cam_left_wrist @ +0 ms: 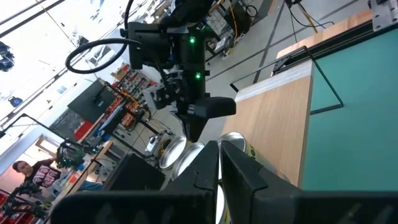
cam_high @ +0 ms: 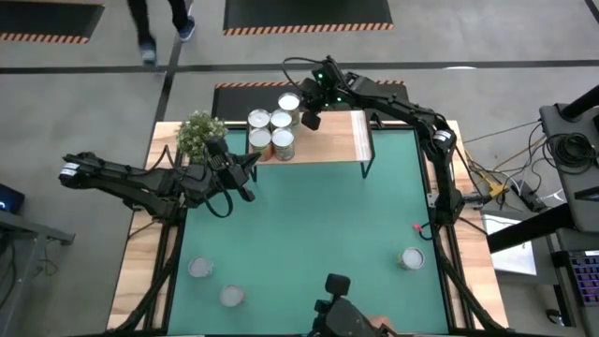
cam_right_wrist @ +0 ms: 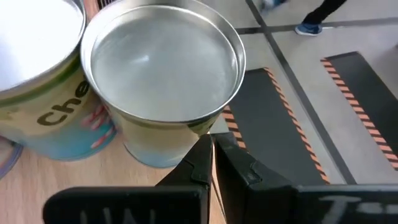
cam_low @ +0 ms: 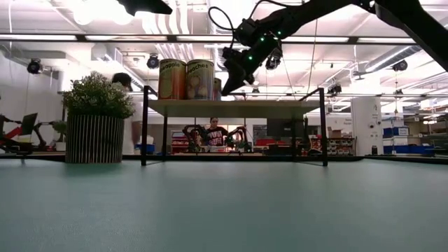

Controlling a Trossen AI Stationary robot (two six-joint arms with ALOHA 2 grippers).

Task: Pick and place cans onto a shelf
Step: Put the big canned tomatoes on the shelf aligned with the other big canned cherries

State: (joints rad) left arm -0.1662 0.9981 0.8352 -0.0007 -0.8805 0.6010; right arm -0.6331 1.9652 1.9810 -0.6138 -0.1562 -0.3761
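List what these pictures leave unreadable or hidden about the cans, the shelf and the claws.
- Shelf cans: the high view shows tops and part of the front cans' sides; labels too small to read.
- Low view: the front cans hide the rest, so no count there.
- Table cans: too small to read; absent from the low view.
- Left claw: its own fingers cover the cans behind.
- Right claw: the label beside it is cut off by the nearer can.

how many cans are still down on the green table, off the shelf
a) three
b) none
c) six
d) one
a) In the high view three cans stand on the green table: one and another near the front left, and one at the right edge; the other cans sit on the shelf.
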